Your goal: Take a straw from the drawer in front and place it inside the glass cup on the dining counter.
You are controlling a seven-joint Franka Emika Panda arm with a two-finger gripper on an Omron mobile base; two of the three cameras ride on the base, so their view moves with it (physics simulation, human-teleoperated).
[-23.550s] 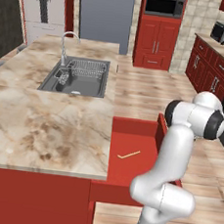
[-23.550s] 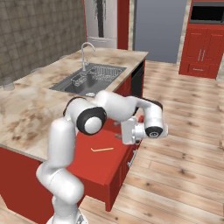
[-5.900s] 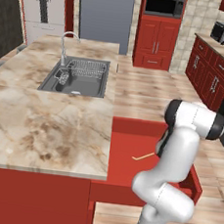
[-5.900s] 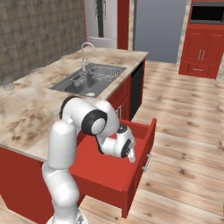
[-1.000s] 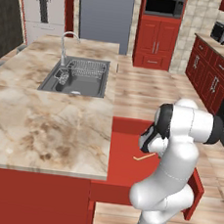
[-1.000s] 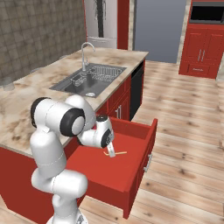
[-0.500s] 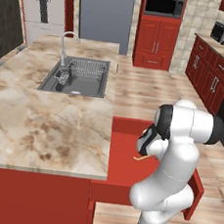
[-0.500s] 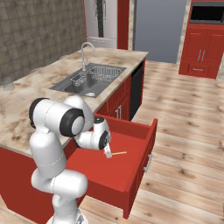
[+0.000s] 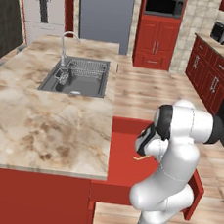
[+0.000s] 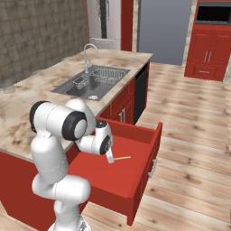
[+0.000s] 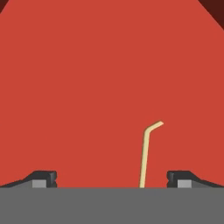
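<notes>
Gripper [image 11: 112, 177] jaws spread wide, hanging low inside the drawer [image 10: 149, 135], empty. Between the fingertips [image 11: 43, 177], nearer the right one, lies the straw [image 11: 145, 155]: thin, pale tan, bent at its far end, flat on the smooth red floor. Beside the arm runs the marbled dining counter [image 9: 43, 126] with its steel sink [image 9: 78, 75].

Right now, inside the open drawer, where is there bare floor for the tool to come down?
The drawer floor is bare red nearly everywhere. The straw lies between the open tool tips, nearer one side. The patch toward the drawer front, past the straw, is free.
</notes>
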